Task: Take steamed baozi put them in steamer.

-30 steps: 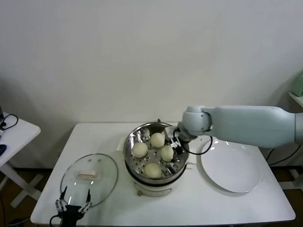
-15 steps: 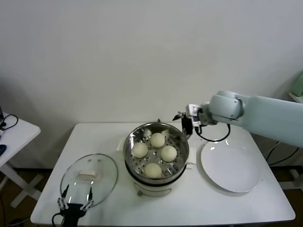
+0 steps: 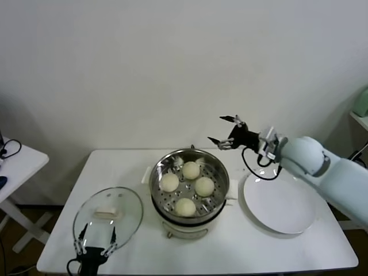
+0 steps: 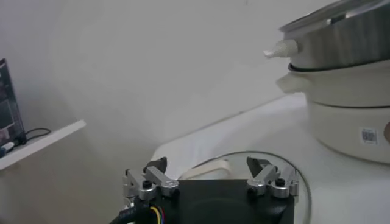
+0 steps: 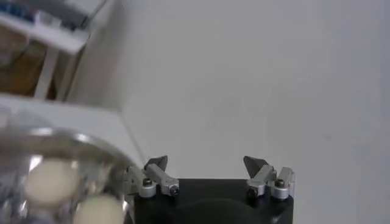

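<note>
On the white table (image 3: 276, 244), seen from the head camera, four baozi (image 3: 191, 169) sit apart from one another inside the steamer (image 3: 221, 172), which stands at the table's middle between a glass lid (image 3: 131, 215) on the robot's left and a bare white plate (image 3: 282, 207) on its right. The right gripper (image 3: 226, 130) hangs in the air above and behind the steamer's right rim, its fingers spread wide and gripping nothing. The left gripper (image 3: 96, 238) sits low at the near edge, just at the lid, likewise spread and empty.

From the left wrist, the left gripper (image 4: 210, 173) shows both fingertips parted over the lid (image 4: 301, 182), with the steamer (image 4: 341, 42) and its white cooker base (image 4: 347, 122) rising beyond.

From the right wrist, the right gripper (image 5: 207, 170) shows its fingertips well apart against a blank wall, and two baozi (image 5: 52, 179) are glimpsed in the steamer (image 5: 91, 149) below.

The buns look light, soft and easily dented, likely a little tacky; each would best be taken across its rounded sides with a gentle squeeze, never pinched at the crown. With all four seemingly in the basket, the loading appears finished.
</note>
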You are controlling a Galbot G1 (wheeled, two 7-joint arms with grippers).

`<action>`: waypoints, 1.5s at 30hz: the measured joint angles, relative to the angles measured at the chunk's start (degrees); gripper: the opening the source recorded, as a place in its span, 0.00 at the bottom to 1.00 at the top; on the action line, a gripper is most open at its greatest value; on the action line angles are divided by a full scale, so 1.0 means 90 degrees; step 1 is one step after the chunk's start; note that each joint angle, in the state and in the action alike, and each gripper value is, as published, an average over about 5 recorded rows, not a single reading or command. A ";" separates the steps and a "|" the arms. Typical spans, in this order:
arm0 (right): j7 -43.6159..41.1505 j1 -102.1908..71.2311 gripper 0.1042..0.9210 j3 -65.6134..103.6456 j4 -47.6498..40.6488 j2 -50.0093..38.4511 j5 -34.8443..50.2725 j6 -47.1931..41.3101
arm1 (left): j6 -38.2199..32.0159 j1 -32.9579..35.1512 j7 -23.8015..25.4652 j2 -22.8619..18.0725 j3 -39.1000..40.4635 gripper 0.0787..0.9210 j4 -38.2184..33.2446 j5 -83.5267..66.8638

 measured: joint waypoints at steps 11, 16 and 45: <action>0.0138 -0.4658 0.88 0.4031 -0.0009 0.1678 -0.0191 0.2032 | -0.0080 0.0024 -0.0023 0.0004 0.0071 0.88 -0.0012 -0.0041; 0.0136 -0.6598 0.88 0.4892 -0.0055 0.2382 -0.0277 0.2975 | -0.0105 0.0042 -0.0034 0.0027 0.0091 0.88 -0.0052 -0.0111; 0.0275 -0.9782 0.88 0.5761 -0.0121 0.4206 -0.0812 0.4909 | -0.0088 0.0031 -0.0008 0.0023 0.0170 0.88 -0.0159 -0.0295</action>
